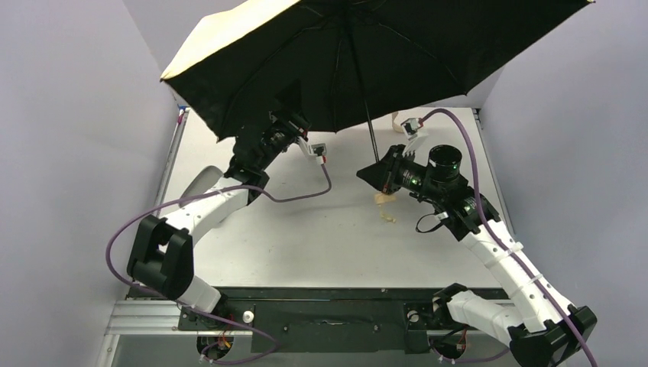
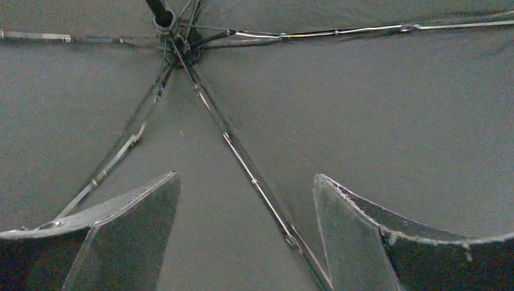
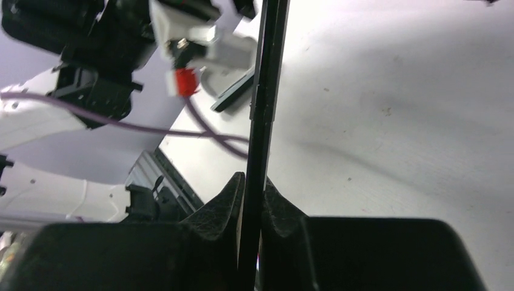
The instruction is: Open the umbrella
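Umbrella (image 1: pixel 367 53) stands fully spread over the back of the table (image 1: pixel 306 237), black underside facing down. The right gripper (image 3: pixel 251 182) pinches its thin black shaft (image 3: pixel 267 91) low down, well above the tabletop. The left gripper (image 2: pixel 245 182), up close under the canopy, has its fingers spread with nothing between them

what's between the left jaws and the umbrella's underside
Nothing. In the left wrist view the left gripper is open and empty, and the stretch to the umbrella is bare; one metal rib crosses behind the gap.
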